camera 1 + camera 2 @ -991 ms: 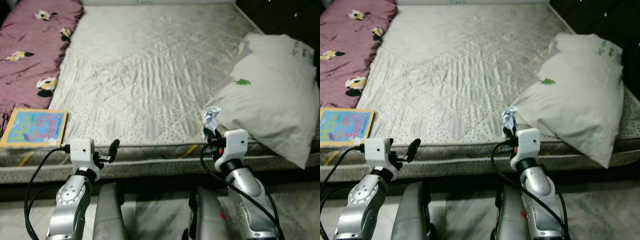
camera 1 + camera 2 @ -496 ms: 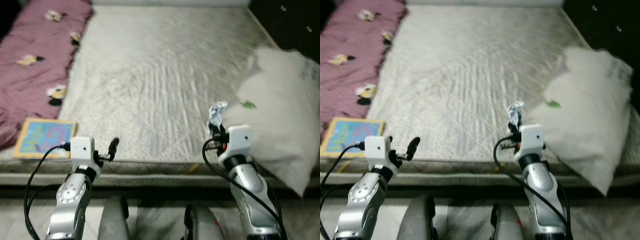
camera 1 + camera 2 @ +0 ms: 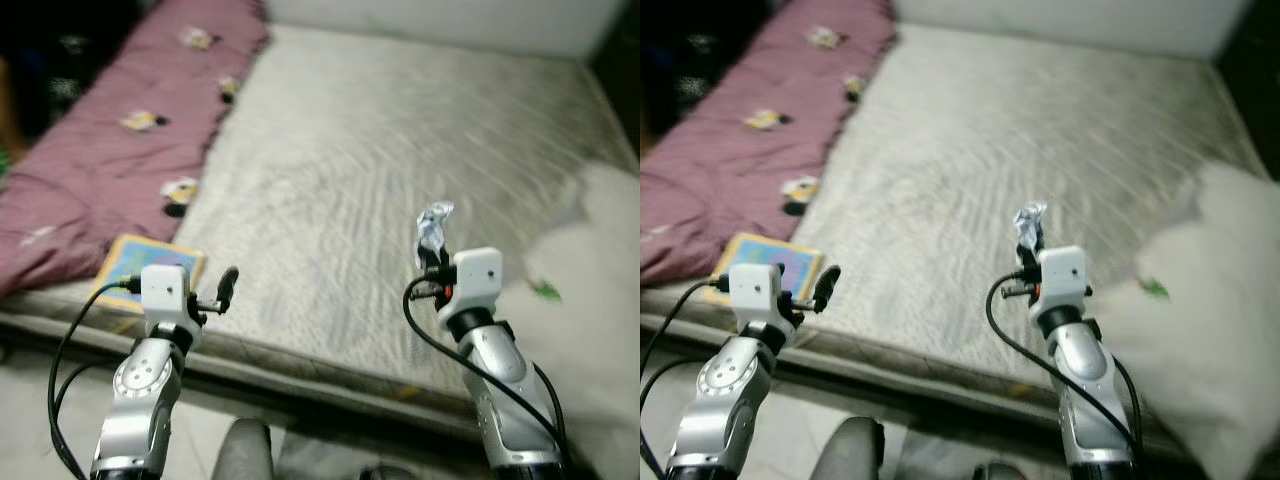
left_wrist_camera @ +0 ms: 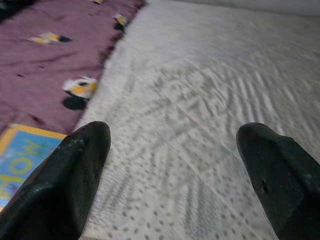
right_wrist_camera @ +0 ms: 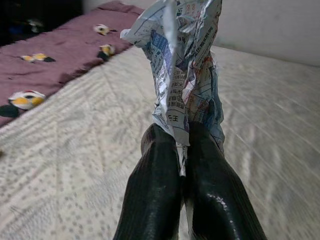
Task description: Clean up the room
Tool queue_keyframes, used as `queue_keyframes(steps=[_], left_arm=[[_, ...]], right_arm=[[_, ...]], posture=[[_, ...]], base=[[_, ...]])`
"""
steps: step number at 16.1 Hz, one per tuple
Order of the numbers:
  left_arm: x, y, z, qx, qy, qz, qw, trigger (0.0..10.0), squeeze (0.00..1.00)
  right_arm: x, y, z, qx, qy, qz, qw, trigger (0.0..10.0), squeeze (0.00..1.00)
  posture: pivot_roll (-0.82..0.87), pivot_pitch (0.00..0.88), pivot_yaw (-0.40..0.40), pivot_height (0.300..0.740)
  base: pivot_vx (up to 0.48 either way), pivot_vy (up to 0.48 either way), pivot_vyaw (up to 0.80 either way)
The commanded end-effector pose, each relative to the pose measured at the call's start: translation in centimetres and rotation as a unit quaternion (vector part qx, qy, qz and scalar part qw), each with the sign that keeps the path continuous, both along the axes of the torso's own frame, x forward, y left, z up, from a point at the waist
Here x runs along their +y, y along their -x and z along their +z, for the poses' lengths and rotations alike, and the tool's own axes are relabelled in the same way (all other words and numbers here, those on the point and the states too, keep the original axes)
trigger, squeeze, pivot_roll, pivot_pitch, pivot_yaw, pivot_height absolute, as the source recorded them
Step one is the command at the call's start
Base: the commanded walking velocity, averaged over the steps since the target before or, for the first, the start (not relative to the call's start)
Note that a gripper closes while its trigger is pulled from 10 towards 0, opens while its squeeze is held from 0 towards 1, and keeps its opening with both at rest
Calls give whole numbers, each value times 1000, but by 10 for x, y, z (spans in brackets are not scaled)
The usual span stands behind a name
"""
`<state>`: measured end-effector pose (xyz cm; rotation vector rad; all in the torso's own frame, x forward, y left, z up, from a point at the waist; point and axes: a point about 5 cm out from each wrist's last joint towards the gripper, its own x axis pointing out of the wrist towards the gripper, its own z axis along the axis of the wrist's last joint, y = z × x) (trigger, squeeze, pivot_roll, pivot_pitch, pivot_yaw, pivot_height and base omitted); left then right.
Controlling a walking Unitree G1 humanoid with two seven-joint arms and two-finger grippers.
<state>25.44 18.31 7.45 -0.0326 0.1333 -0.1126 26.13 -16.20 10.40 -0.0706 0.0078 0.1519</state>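
A crumpled scrap of printed paper (image 3: 432,228) sticks up from my right gripper (image 3: 430,258), which is shut on it above the mattress's near edge. In the right wrist view the paper (image 5: 186,65) rises between the two black fingers (image 5: 157,190). My left gripper (image 3: 226,287) is held up at the left over the bed's near edge, close to a colourful children's book (image 3: 138,266). In the left wrist view its fingers (image 4: 75,175) stand wide apart with nothing between them.
A white quilted mattress (image 3: 380,150) spreads ahead. A mauve blanket (image 3: 110,160) with flower prints lies along its left side. A white pillow (image 3: 590,280) with a small green tree mark lies at the right. Pale floor (image 3: 40,400) shows below the bed edge.
The camera has swung to the left, so the blanket fills more of the left and the pillow slides off right. Both grippers have risen, the right still holding the paper.
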Motion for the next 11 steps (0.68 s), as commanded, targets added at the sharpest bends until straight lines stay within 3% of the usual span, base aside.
queue_keyframes(steps=[1,9,11], left_arm=[[1,2,-5,11,-5,1,1000,10000,0],[-1,-1,-8,16,6,-1,1000,10000,0],[-1,-2,-9,18,11,1,1000,10000,0]], right_arm=[[-3,-1,-2,2,3,-12,1000,10000,0],[-7,-3,-7,18,-5,-33,999,10000,0],[-8,-2,-8,20,-5,-32,999,10000,0]], posture=[[-22,53,-20,740],[-27,56,-28,740],[-27,56,-28,740]], base=[[0,0,0],[0,0,0],[0,0,-641]])
